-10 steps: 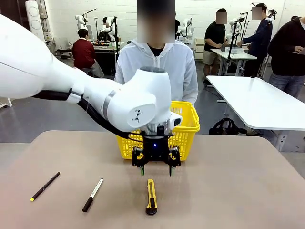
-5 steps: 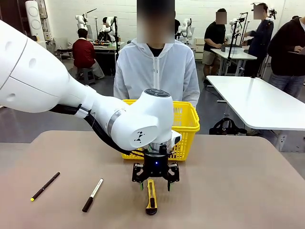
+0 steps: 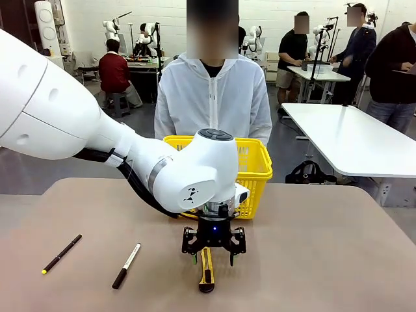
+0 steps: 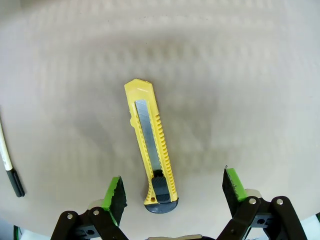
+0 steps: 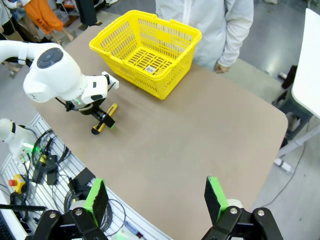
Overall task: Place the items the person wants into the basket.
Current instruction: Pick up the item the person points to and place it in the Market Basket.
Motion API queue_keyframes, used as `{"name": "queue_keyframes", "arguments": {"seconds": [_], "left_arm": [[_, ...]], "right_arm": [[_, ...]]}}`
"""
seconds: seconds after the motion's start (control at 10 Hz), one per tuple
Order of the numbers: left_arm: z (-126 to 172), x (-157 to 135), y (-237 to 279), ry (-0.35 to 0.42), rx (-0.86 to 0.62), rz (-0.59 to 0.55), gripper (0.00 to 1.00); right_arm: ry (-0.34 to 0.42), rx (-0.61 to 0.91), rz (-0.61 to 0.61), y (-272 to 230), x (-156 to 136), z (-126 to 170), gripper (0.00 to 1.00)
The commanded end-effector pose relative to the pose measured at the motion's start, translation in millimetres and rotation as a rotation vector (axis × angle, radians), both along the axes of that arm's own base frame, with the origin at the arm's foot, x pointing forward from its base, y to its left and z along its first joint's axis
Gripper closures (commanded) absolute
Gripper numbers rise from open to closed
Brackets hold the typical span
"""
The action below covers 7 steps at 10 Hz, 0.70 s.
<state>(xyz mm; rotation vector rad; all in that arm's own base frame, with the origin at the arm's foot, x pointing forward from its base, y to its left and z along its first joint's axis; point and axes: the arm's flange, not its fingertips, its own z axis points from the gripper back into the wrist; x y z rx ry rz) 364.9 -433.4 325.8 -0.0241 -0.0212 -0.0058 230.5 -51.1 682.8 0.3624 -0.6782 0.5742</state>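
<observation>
The yellow-and-black utility knife (image 3: 207, 278) lies flat on the table in front of the yellow basket (image 3: 257, 166). My left gripper (image 3: 212, 257) hangs just over the knife's far end, open, with nothing held. In the left wrist view the knife (image 4: 152, 150) runs up the middle, its black end between the green pads (image 4: 116, 192) of that gripper (image 4: 175, 189). My right gripper (image 5: 156, 197) is open and empty, high above the table's edge. From there I see the basket (image 5: 176, 31), the knife (image 5: 104, 119) and the person (image 5: 210, 20) in a white jacket behind the basket.
A black pen with a yellow tip (image 3: 62, 253) and a black-and-white marker (image 3: 126, 265) lie on the left of the table. The marker's end (image 4: 11, 171) shows at the left wrist view's edge. A small thing (image 5: 149, 68) lies on the basket floor; what it is I cannot tell.
My left gripper has come almost straight down to just above the knife. Its jaws stayed open. The knife has not moved.
</observation>
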Motion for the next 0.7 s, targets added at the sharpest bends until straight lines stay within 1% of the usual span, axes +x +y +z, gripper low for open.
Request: {"name": "queue_keyframes", "arguments": {"seconds": [0.0,0.1,0.3,0.4,0.5,0.6], "left_arm": [[-17.0,0.1,0.1,-0.016,-0.006,-0.006,0.00],[-18.4,5.8,2.1,-0.007,-0.003,-0.015,0.00],[-22.0,2.2,0.4,-0.010,-0.001,0.000,0.00],[-21.1,4.3,2.1,-0.018,-0.007,-0.019,0.57],[-19.0,6.6,3.7,-0.014,-0.008,-0.019,0.58],[-19.1,4.9,3.6,-0.010,-0.009,-0.017,1.00]], "right_arm": [[0.001,-0.002,0.001,1.1,0.8,-1.1,0.00],[0.001,-0.002,0.001,1.1,0.8,-1.1,0.00],[0.001,-0.002,0.001,1.1,0.8,-1.1,0.00],[0.001,-0.002,0.001,1.1,0.8,-1.1,0.00],[0.001,-0.002,0.001,1.1,0.8,-1.1,0.00],[0.001,-0.002,0.001,1.1,0.8,-1.1,0.00]]}}
